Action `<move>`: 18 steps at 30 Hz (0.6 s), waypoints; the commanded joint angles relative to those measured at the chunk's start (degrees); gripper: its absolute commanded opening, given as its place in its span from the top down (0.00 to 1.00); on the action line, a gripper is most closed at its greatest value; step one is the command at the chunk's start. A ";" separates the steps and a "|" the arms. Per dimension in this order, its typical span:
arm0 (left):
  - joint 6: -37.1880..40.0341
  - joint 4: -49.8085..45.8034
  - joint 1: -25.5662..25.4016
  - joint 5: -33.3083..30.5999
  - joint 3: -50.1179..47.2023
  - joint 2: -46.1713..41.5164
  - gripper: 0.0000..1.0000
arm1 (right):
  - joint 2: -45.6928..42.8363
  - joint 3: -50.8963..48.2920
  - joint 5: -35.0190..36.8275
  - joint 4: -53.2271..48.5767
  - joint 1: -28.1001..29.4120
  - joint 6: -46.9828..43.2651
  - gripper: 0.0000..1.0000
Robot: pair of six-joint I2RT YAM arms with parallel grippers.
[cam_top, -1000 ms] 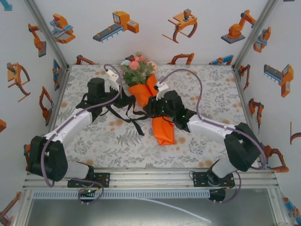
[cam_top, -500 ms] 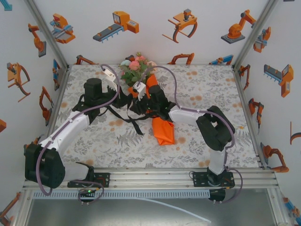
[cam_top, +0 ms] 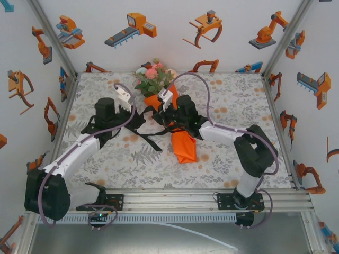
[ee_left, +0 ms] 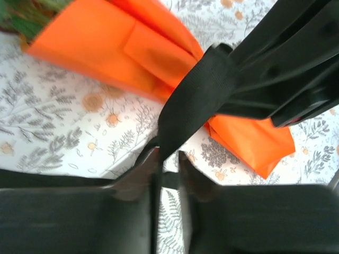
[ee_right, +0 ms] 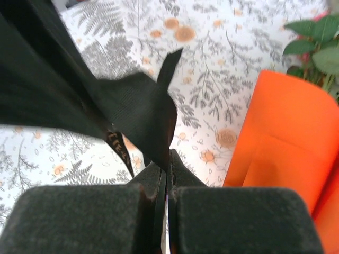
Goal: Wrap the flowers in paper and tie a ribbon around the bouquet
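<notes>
Ribbon (ee_left: 196, 90): black woven cloth, fine ribbed weave, matt.
Paper (ee_left: 95, 47): orange, smooth, matt, sharply creased.
Tablecloth (ee_left: 63, 127): printed cloth, matt.
Rail (cam_top: 169, 202): bare metal, ridged, dull sheen.
Left arm shell (cam_top: 79, 148): white plastic, smooth, slightly glossy.

Paper (cam_top: 184, 148) is bright orange, ribbon (ee_left: 190, 100) black, flowers (cam_top: 152, 73) pink and peach, tablecloth (cam_top: 243, 95) white with grey ferns.
</notes>
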 commanded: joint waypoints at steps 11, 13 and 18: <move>-3.92 1.19 -0.69 5.40 3.49 -8.21 0.27 | -1.58 3.31 -2.58 -0.69 -0.09 0.11 1.00; -5.24 2.42 -0.77 3.92 3.86 -7.44 0.25 | -1.37 3.48 -2.96 -0.69 -0.09 0.31 1.00; -9.53 3.23 -0.61 6.93 9.10 0.64 0.34 | -1.19 3.95 -3.86 -0.78 -0.03 0.61 1.00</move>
